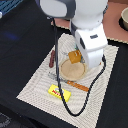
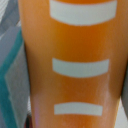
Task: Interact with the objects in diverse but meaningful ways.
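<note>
**Bread block held right over the plate**

Bread first: we see the orange ridged bread block point(image 1: 75, 56) sitting right at the tip of the gripper point(image 1: 76, 57), and in the wrist view the same block point(image 2: 75, 65) fills nearly the whole picture, orange with pale white stripes across it. That close and that centred, we read the jaws as clamped on it, though the fingers themselves are hidden behind the arm's white body in the exterior view, so take that with a pinch of salt.

Directly under the jaws is the round tan plate point(image 1: 72, 71). Whether the block touches the plate or hangs just above it, we honestly can't tell.

Off to one side of the jaws, toward the exterior view's left, the dark brown sausage point(image 1: 52, 58) lies on the woven placemat point(image 1: 35, 87), apart from the plate. Below the jaws in that view, past the plate's near rim, there's a thin orange stick-like item point(image 1: 77, 85) lying flat just beside the plate; too blurry for us to name it. Further out the same way sits the flat yellow red-labelled box point(image 1: 58, 92), flat on the mat, well clear of the gripper.

A black cable point(image 1: 56, 75) loops down from the arm around the plate.
</note>
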Tool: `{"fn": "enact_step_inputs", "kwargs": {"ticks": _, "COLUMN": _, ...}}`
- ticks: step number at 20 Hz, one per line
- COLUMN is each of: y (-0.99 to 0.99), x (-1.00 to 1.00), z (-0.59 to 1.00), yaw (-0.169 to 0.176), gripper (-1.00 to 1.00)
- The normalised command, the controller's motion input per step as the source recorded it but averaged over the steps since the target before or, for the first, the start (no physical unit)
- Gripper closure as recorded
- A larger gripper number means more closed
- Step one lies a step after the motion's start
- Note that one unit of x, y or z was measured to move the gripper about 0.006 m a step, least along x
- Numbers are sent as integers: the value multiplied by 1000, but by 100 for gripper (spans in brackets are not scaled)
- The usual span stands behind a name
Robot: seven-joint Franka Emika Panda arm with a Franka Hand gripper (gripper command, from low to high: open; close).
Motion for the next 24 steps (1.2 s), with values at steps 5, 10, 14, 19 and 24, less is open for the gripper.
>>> {"fn": "enact_step_inputs", "kwargs": {"ticks": 5, "y": 0, "x": -131, "z": 182, "yaw": 0, "gripper": -100}}
{"fn": "enact_step_inputs", "kwargs": {"ticks": 10, "y": -8, "x": -123, "z": 82, "yaw": 0, "gripper": -100}}
{"fn": "enact_step_inputs", "kwargs": {"ticks": 14, "y": -73, "x": -156, "z": -81, "yaw": 0, "gripper": -100}}
{"fn": "enact_step_inputs", "kwargs": {"ticks": 19, "y": -108, "x": -220, "z": -286, "yaw": 0, "gripper": -100}}
{"fn": "enact_step_inputs", "kwargs": {"ticks": 24, "y": -93, "x": -218, "z": -138, "yaw": 0, "gripper": -100}}
